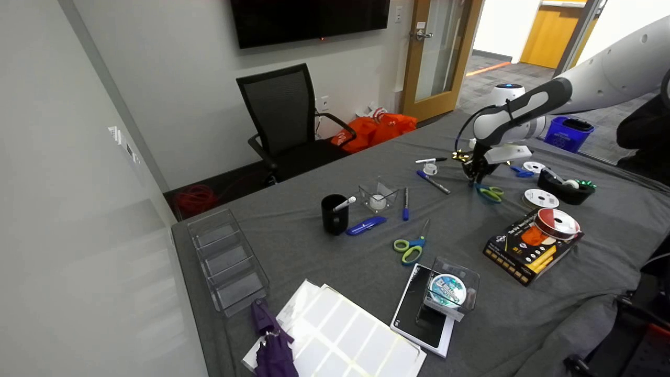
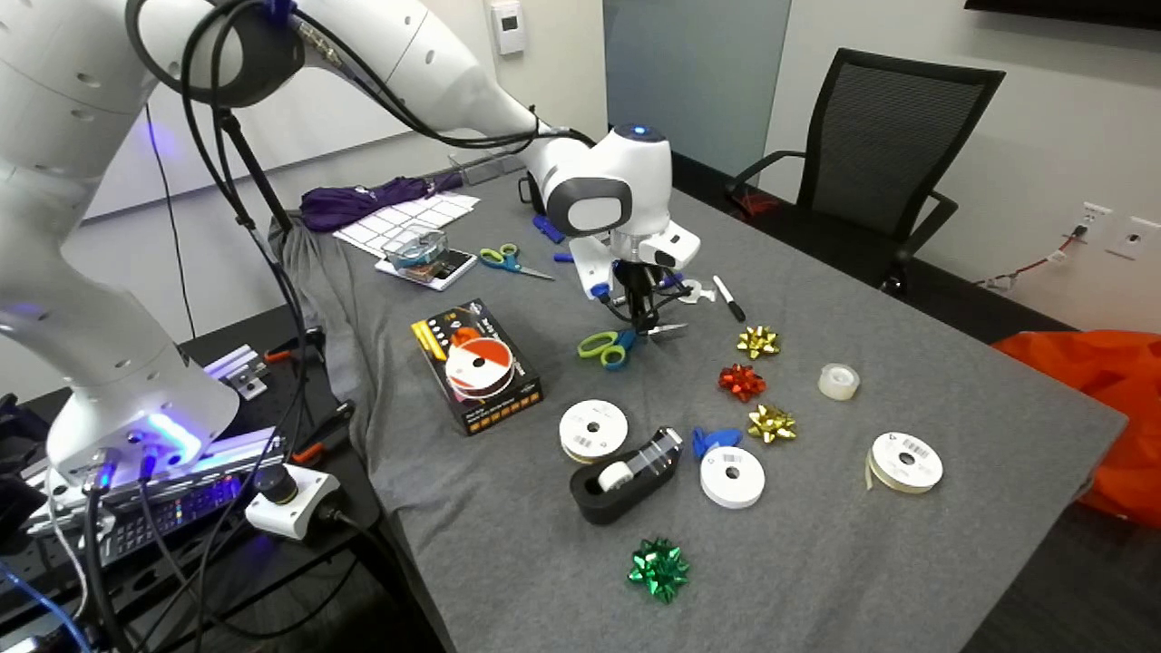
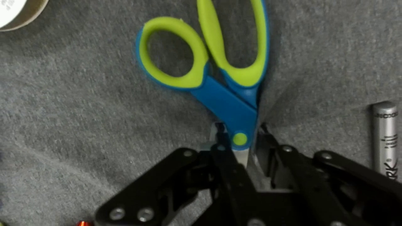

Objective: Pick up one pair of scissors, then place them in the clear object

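Observation:
A pair of blue and green scissors lies on the grey cloth; its handles point away from my gripper in the wrist view. It shows in both exterior views. My gripper is low at the table with its fingers closed in on both sides of the scissors' pivot; most of the blades are hidden by it. The gripper also shows in both exterior views. A second, similar pair lies mid-table. The clear organiser box stands at the table's far end, its compartments empty.
A black box with a ribbon spool, a tape dispenser and several spools and bows are near the gripper. Markers, a black mug and a blue cutter lie between it and the organiser. White sheets lie by the organiser.

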Tool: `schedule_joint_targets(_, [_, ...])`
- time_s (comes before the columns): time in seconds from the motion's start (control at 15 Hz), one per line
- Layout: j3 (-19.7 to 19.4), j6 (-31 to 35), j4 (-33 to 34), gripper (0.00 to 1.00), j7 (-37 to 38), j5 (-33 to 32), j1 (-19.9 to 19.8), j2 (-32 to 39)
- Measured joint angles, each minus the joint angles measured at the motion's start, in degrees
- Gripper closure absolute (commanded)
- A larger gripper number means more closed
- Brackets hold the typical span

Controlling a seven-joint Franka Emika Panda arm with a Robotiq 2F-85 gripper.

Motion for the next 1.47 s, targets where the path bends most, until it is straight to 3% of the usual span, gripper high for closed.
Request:
schedule_joint_targets(0.07, [0.0,-0.1,0.0,0.91,-0.2,0.0,0.0,-0.1])
schedule_joint_targets(0.2, [-0.1,-0.2,0.0,0.99,-0.6,-0.1,-0.2,-0.3])
schedule_joint_targets(0.33, [-0.1,-0.3,0.0,1.00,-1.0,-0.1,-0.5,-0.6])
schedule_joint_targets(0.4, [-0.2,-0.3,0.0,0.83,-1.1,-0.2,-0.7,-0.7])
schedule_joint_targets(0.47, [-0.2,-0.3,0.0,0.74,-1.1,-0.2,-0.8,-0.8])
schedule_joint_targets(1.0, [-0.2,-1.2,-0.6,0.23,-1.3,-0.6,-1.3,-1.1])
schedule_joint_targets(1.2, [0.0,-1.5,-1.2,0.26,-1.3,-0.6,-1.3,-1.1])
schedule_joint_targets(1.47, [0.4,-1.5,-1.8,0.47,-1.3,-0.5,-1.3,-1.1])
